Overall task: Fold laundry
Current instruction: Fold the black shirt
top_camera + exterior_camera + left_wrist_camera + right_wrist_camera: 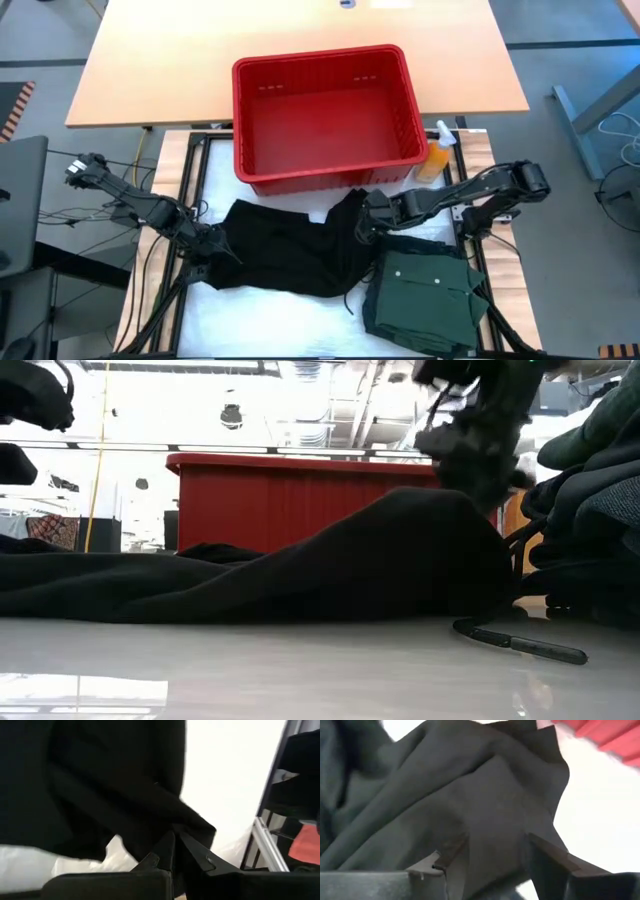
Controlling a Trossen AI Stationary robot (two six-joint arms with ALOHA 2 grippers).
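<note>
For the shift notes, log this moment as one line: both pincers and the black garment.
left pincer: shut on black garment | right pincer: open at garment's other end | folded green shirt: beside it

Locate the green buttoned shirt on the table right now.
In the high view, the green buttoned shirt lies at the table's near right, below the right gripper, beside the black garment spread to its left.

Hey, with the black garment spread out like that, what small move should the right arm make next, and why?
Probably lift the right tool clear of the black garment: its fingers stand apart over the raised fold, while the left tool is shut on the opposite edge.
</note>
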